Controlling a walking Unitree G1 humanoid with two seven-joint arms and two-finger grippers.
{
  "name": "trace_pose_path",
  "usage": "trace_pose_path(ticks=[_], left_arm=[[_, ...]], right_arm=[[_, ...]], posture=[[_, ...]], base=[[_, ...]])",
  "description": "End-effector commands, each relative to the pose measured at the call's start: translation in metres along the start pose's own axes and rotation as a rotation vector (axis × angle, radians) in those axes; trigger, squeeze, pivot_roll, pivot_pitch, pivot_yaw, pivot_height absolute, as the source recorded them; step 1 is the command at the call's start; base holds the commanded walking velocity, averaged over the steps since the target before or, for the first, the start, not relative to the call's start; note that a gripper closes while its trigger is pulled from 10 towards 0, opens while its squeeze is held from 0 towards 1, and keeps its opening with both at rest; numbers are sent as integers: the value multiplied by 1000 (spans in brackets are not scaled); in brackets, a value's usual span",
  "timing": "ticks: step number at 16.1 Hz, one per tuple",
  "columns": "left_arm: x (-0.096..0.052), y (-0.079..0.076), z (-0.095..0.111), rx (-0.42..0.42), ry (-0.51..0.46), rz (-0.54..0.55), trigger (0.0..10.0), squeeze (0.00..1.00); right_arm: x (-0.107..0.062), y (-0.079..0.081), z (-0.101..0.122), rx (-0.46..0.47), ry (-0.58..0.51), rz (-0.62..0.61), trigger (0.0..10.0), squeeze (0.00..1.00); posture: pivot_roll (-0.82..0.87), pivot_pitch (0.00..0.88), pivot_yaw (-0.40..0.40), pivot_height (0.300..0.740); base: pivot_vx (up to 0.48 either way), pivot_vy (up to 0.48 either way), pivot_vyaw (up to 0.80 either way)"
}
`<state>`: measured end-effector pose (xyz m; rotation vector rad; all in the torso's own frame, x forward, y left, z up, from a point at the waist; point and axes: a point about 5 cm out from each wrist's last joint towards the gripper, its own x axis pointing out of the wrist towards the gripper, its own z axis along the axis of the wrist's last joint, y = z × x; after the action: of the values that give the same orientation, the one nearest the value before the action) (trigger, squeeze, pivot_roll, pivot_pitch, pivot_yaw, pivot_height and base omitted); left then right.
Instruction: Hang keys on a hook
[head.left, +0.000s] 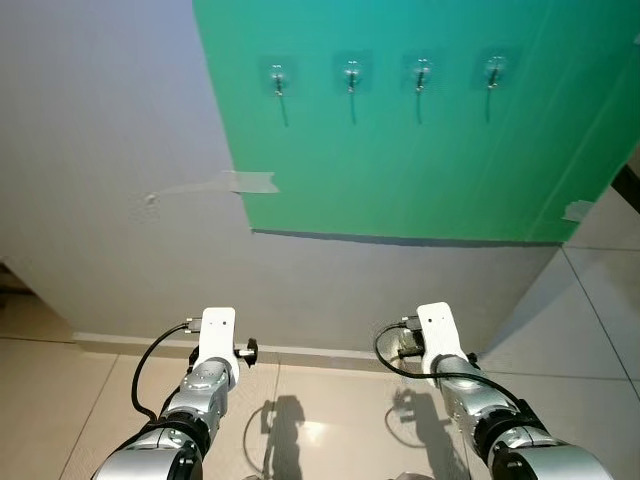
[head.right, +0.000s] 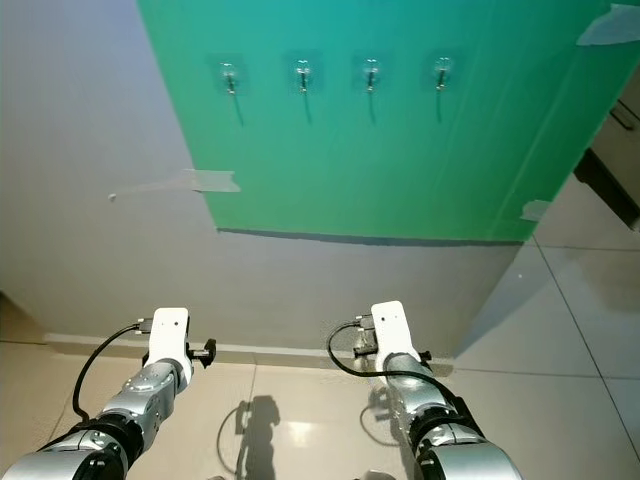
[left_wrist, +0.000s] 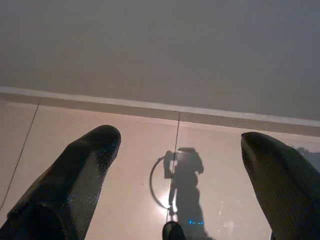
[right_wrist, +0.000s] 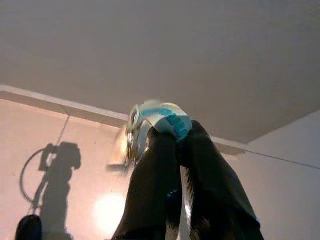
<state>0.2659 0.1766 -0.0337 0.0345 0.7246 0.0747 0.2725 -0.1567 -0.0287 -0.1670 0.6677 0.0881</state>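
Observation:
Four small metal hooks hang in a row on a green panel high on the wall: the leftmost hook, two middle hooks and the rightmost hook. All of them are bare. My right gripper is shut on a bunch of keys with a white and blue tag, held low near the floor, well below the hooks. A metal key beside the tag is blurred. My left gripper is open and holds nothing, low over the tiles. Both silver forearms reach toward the wall.
The grey wall meets the glossy beige tile floor at a pale baseboard. A strip of tape holds the panel's left edge. On the right the wall ends at a corner with more tile floor beyond.

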Motion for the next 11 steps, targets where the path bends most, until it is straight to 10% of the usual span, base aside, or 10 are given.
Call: trace_pose_path(ticks=[1, 11], left_arm=[[1, 0, 2, 18, 3, 0, 10000, 0], [-8, -15, -42, 65, 171, -35, 10000, 0]], right_arm=[[1, 1, 6, 8, -14, -9, 0, 0], [-8, 13, -36, 1, 155, -4, 0, 0]], posture=[[-138, 0, 62, 740], [-136, 0, 67, 740]], base=[[0, 0, 0], [0, 0, 0]])
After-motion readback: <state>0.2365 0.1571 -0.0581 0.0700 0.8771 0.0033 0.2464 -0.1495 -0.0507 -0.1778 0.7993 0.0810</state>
